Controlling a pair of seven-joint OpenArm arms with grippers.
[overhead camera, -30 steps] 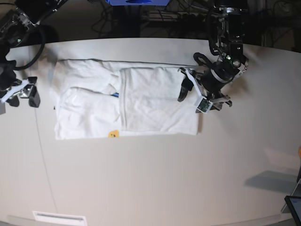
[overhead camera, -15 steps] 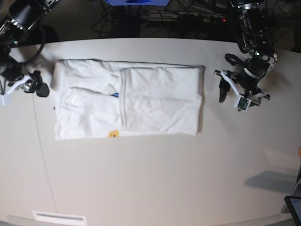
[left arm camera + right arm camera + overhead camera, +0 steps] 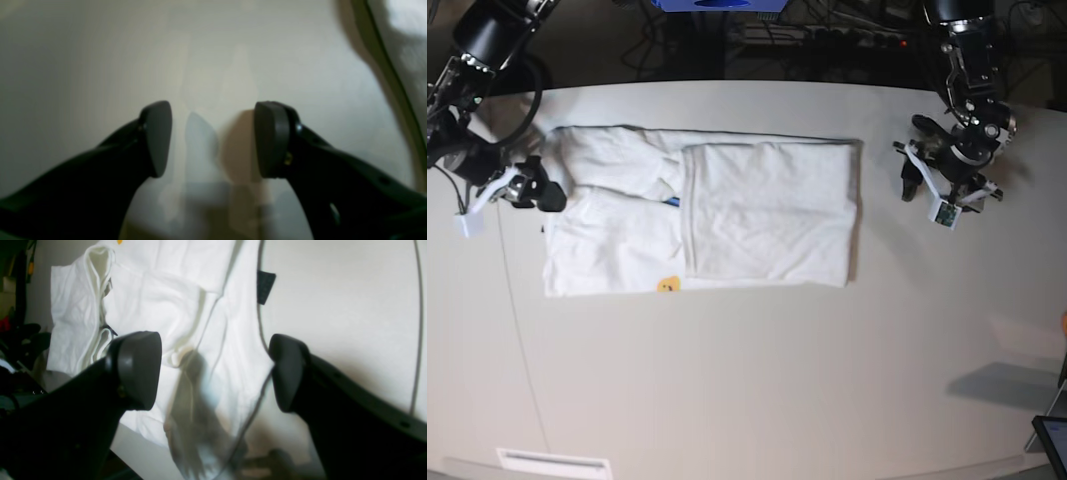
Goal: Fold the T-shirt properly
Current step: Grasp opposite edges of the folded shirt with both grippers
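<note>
On the pale table [image 3: 747, 380] the T-shirt [image 3: 767, 215] is lying partly folded into a white rectangle, looking light, soft and floppy, so I am judging a pinch on a doubled edge best. My right tool [image 3: 215, 370] is hovering open over its end, my left tool [image 3: 213, 140] open and empty over bare table.

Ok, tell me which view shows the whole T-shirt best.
The base view: the T-shirt lies fully in frame, partly folded. The right wrist view shows only one end of it between open jaws; the left wrist view catches just a blurred white corner.
</note>
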